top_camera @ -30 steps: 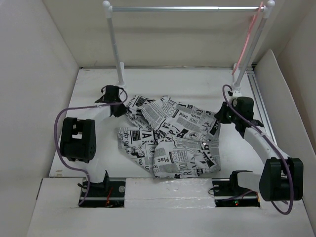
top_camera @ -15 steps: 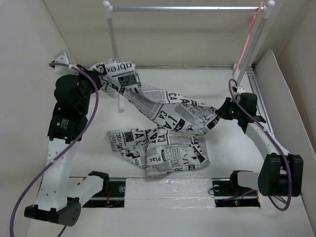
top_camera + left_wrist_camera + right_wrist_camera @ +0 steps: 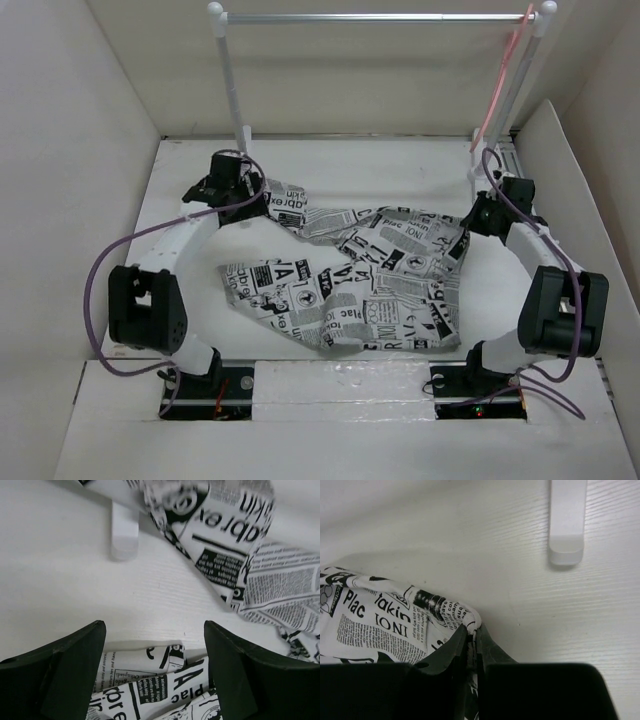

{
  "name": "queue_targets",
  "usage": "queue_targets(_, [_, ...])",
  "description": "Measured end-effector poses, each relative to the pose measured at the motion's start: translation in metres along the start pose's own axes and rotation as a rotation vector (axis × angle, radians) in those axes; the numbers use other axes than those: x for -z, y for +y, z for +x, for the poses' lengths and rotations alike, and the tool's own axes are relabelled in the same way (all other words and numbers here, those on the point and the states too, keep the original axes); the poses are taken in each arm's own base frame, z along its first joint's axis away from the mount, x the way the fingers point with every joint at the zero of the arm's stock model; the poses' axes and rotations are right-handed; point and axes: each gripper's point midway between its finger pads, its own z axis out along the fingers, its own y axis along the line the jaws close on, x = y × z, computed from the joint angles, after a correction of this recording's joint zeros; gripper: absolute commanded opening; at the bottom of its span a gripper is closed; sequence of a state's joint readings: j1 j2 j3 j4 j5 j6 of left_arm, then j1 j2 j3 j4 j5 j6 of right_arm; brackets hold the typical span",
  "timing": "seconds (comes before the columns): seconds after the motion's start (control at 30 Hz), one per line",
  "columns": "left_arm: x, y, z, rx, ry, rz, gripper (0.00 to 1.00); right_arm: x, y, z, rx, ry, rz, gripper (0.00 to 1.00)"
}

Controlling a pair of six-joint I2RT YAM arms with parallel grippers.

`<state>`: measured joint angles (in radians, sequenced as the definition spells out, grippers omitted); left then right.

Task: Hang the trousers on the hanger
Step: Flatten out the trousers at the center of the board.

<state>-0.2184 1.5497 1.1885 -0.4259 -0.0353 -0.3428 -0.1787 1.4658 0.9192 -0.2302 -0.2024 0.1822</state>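
The newspaper-print trousers (image 3: 380,275) lie spread over the middle of the table. My left gripper (image 3: 252,207) hovers at their back-left corner, open, with nothing between its fingers. In the left wrist view the jaws (image 3: 155,630) stand wide apart above a fold of the trousers (image 3: 150,680), and more cloth lies at the upper right. My right gripper (image 3: 468,226) is shut on the trousers' back-right edge. The right wrist view shows a pinched fold of trousers (image 3: 435,611) in the right gripper (image 3: 471,632). The pink hanger (image 3: 503,85) hangs from the rail's right end.
A white-and-silver rail (image 3: 380,17) spans the back on two posts. The left post's foot (image 3: 124,535) is just beyond the left gripper, and the right post's foot (image 3: 566,525) is beyond the right gripper. White walls enclose the table on the left and right.
The left arm lifted the trousers' left end high, came back partway down and opened, letting the cloth go. The trousers now lie flatter. The right gripper shifted slightly right, still holding.
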Motion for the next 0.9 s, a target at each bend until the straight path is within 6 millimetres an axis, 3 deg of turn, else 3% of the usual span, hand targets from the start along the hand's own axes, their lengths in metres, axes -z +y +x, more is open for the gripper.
queue_targets(0.1, [0.018,0.015,-0.035,0.082,-0.128,-0.008,0.75,0.000,-0.007,-0.009,-0.019,-0.011,0.020,0.00])
queue_targets(0.2, [0.017,0.049,-0.069,0.223,-0.223,-0.037,0.75,0.000,-0.007,-0.016,-0.017,-0.025,0.022,0.00])
queue_targets(0.33, [-0.029,0.083,-0.080,0.360,-0.188,-0.074,0.73,0.002,0.003,-0.014,0.003,-0.033,0.002,0.00])
queue_targets(0.47, [-0.083,0.077,-0.083,0.356,-0.110,-0.098,0.73,0.011,0.014,0.004,0.024,-0.033,-0.031,0.00])
queue_targets(0.57, [-0.111,0.067,-0.094,0.346,-0.099,-0.096,0.71,0.015,0.018,0.020,0.035,-0.013,-0.051,0.00])
queue_targets(0.63, [-0.124,0.064,-0.091,0.357,-0.082,-0.092,0.70,0.016,0.019,0.029,0.042,0.000,-0.057,0.00])
queue_targets(0.73, [-0.138,0.077,-0.081,0.392,-0.044,-0.114,0.59,0.018,0.021,0.035,0.051,0.009,-0.067,0.00])
queue_targets(0.77, [-0.145,0.083,-0.079,0.404,-0.032,-0.126,0.34,0.018,0.021,0.035,0.051,0.009,-0.069,0.00])
queue_targets(0.83, [-0.153,0.090,-0.087,0.424,-0.040,-0.138,0.00,0.019,0.021,0.033,0.054,0.004,-0.072,0.00])
queue_targets(0.9, [-0.158,0.097,-0.094,0.435,-0.048,-0.144,0.00,0.021,0.019,0.032,0.052,0.001,-0.073,0.00])
